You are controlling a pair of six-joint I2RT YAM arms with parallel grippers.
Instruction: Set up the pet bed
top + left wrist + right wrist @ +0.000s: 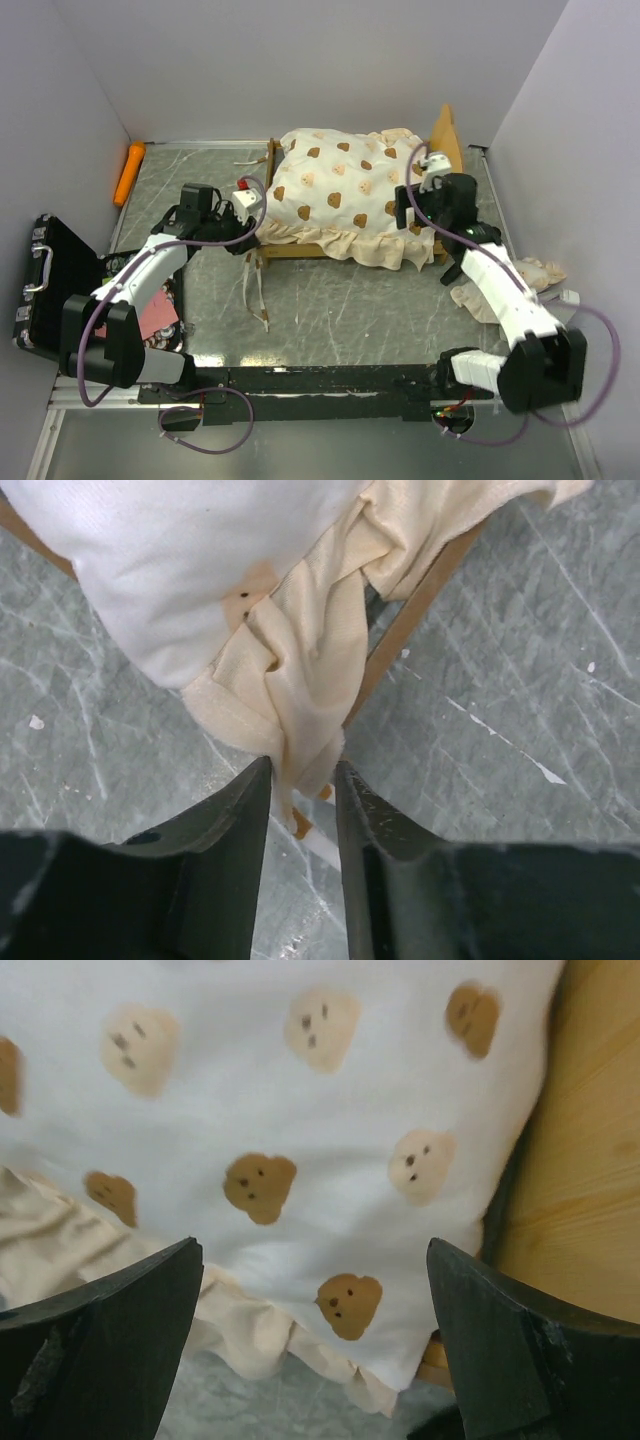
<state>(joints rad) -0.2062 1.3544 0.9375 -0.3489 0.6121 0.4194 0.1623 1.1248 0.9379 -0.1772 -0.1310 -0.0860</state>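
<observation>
The grey marbled table point(350, 300) carries the pet bed frame point(300, 251) at its far middle, with the tall headboard point(447, 140) at the right end. The bear-print mattress point(340, 185) lies bunched on the frame, and its cream ruffle point(300, 660) spills over the near rail. A black hard case point(50, 290) stands open at the left edge. The matching pillow point(530, 272) lies on the table to the right, partly behind the right arm, apart from the bed. The left gripper point(303, 770) sits at the bed's left end, its jaws narrowed on a hanging corner of the ruffle. The right gripper point(315, 1250) hovers spread wide over the mattress beside the headboard, holding nothing. An orange carrot-shaped toy point(130, 172) lies in the far left corner.
</observation>
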